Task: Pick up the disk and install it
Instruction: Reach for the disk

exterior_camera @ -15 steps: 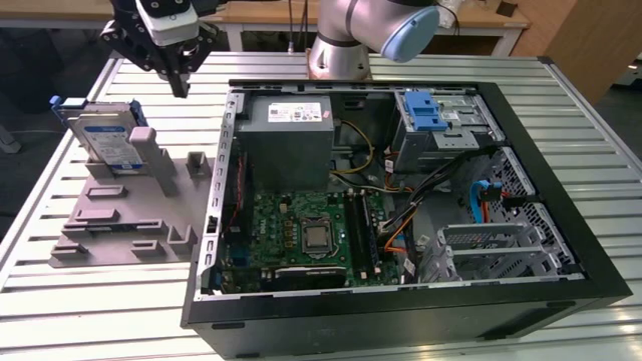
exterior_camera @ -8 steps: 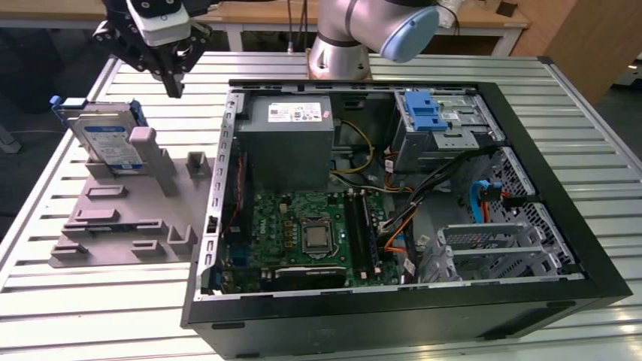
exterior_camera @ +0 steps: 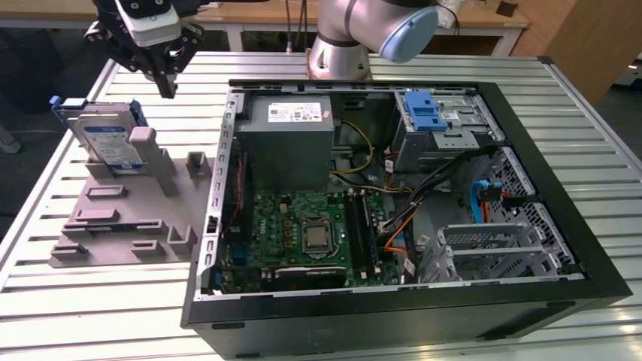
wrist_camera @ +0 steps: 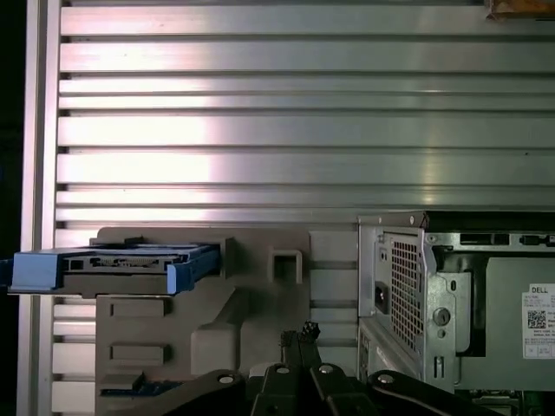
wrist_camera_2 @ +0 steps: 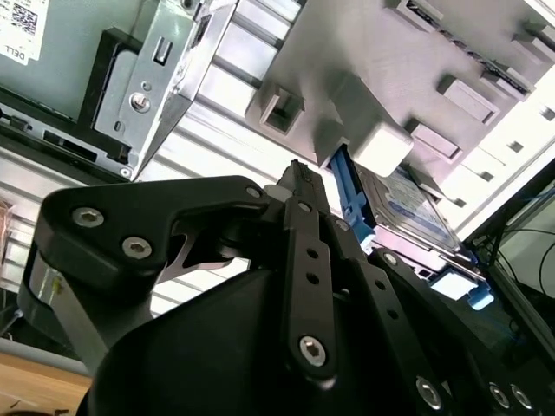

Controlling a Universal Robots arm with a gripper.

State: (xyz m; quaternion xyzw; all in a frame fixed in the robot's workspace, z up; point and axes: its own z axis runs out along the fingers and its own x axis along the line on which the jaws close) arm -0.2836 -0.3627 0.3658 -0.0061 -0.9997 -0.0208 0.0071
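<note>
- Surface: a ribbed metal table [exterior_camera: 90, 301], with wooden benches behind it at the top of the exterior view.
- Computer case [exterior_camera: 401, 323]: black, lying on its side with the cover off, on the exterior view's right half of the table. Inside it are a green circuit board [exterior_camera: 301, 226], a grey power box [exterior_camera: 291, 128] with a small white label, a blue latch piece [exterior_camera: 426, 116] and a perforated metal drive cage [exterior_camera: 492, 248].
- Stand [exterior_camera: 110, 226]: a grey plastic fixture with slots and raised blocks, lying on the table just beside the case, on the exterior view's left.
- Disk [exterior_camera: 108, 139]: a flat rectangular silver drive with a white-and-blue label on its broad face and a blue plastic rail frame round its edges.
  - It sits on edge in a slot at the far end of the stand, leaning back slightly, outside the case.
  - In the first wrist view the disk [wrist_camera: 113, 264] is seen edge-on, with blue rail ends at both sides.
  - In the second wrist view the disk [wrist_camera_2: 408, 204] shows its label behind a grey block of the stand.
- Gripper [exterior_camera: 168, 89]: black, pointing downward, hanging above the table near the disk's upper corner on the exterior view's right, apart from it.
  - Its fingers are pressed together with nothing between them, as both wrist views show [wrist_camera_2: 299, 173] [wrist_camera: 299, 334].
- Arm [exterior_camera: 371, 30]: silver with a blue joint cap, rising behind the case.
</note>
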